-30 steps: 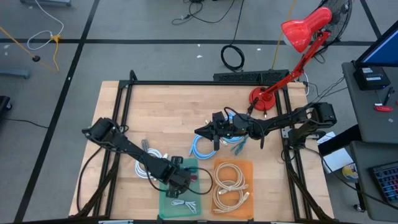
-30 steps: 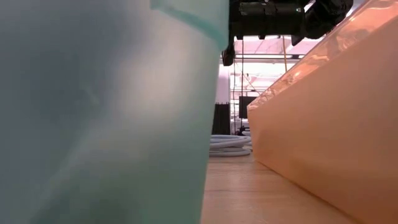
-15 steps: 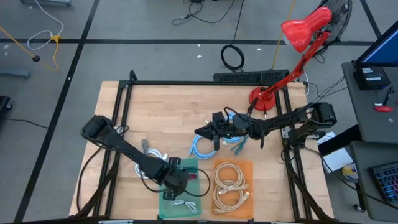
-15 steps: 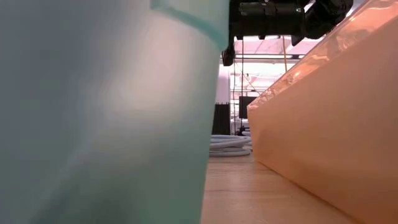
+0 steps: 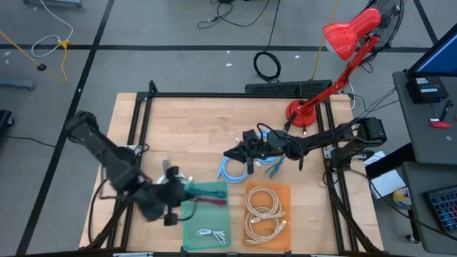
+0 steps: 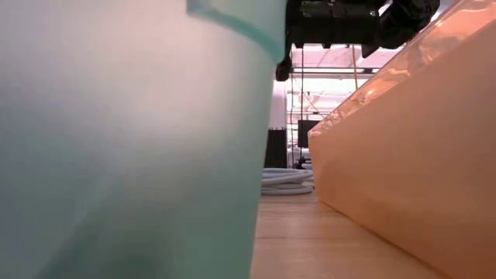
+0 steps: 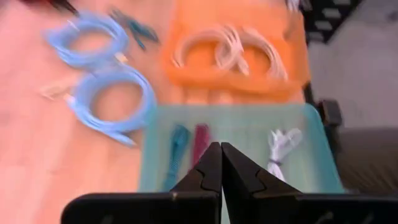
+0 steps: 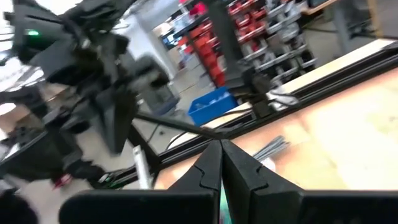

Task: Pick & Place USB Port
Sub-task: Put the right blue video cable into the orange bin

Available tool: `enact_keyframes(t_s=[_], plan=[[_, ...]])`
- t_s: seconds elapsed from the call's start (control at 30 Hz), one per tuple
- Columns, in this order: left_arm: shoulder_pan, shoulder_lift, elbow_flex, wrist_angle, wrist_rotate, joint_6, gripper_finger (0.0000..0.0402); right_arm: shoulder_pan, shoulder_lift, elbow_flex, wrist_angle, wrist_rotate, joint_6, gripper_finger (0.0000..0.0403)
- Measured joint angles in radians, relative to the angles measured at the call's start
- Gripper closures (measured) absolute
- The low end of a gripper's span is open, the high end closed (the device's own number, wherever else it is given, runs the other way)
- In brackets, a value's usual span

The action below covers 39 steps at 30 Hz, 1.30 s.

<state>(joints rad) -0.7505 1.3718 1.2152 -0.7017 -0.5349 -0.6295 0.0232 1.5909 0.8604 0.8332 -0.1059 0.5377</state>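
Observation:
A green tray (image 5: pixel 207 218) stands at the table's near edge. It holds a teal cable (image 7: pixel 178 149), a red cable (image 7: pixel 200 140) and a white cable (image 7: pixel 280 143). Two blue coiled cables (image 5: pixel 230 168) lie on the wood beyond it. My left gripper (image 5: pixel 178 194) hangs shut and empty in the air over the tray's left edge, slanting down toward the tray; its fingertips (image 7: pixel 221 149) are closed together. My right gripper (image 5: pixel 230 151) is shut and empty, held level above the blue cables at mid-table.
An orange tray (image 5: pixel 268 214) with white coiled cables stands right of the green one. A red desk lamp (image 5: pixel 341 43) stands at the far right corner. A black frame (image 5: pixel 214 95) rims the table. Bare wood lies at the far left.
My left gripper has risen out of the green tray and swung toward the table's left edge, tipping less steeply downward; it stays shut and carries nothing. The cables stay in the tray.

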Motion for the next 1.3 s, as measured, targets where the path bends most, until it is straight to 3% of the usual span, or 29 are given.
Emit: enact_keyframes(t_s=[0.13, 0.3, 0.53, 0.77, 0.93, 1.07, 1.23, 1.3], plan=[[-0.127, -0.013, -0.04, 0.0, -0.246, -0.014, 0.0399, 0.042, 0.001, 0.0, -0.006, -0.024, 0.0, 0.0403], [-0.199, -0.013, -0.095, 0.002, -0.368, -0.067, 0.0399, 0.15, 0.033, 0.0, -0.003, -0.018, 0.067, 0.0403], [-0.212, -0.013, -0.119, 0.003, -0.368, -0.109, 0.0399, 0.295, 0.052, -0.001, 0.119, 0.076, 0.106, 0.0403], [-0.214, -0.013, -0.119, 0.009, -0.366, -0.102, 0.0399, 0.387, 0.051, -0.001, 0.321, 0.322, -0.059, 0.0403], [-0.213, -0.013, -0.119, 0.008, -0.366, -0.099, 0.0399, 0.373, 0.046, -0.001, 0.306, 0.367, -0.207, 0.0403], [-0.214, -0.013, -0.119, -0.003, -0.366, -0.102, 0.0399, 0.318, -0.001, -0.001, 0.117, 0.367, -0.232, 0.0403], [-0.214, -0.012, -0.137, -0.004, -0.363, -0.106, 0.0399, 0.218, -0.099, -0.001, -0.319, 0.374, -0.182, 0.0401], [-0.214, -0.012, -0.151, -0.004, -0.362, -0.115, 0.0399, 0.177, -0.134, -0.001, -0.476, 0.429, -0.141, 0.0393]])
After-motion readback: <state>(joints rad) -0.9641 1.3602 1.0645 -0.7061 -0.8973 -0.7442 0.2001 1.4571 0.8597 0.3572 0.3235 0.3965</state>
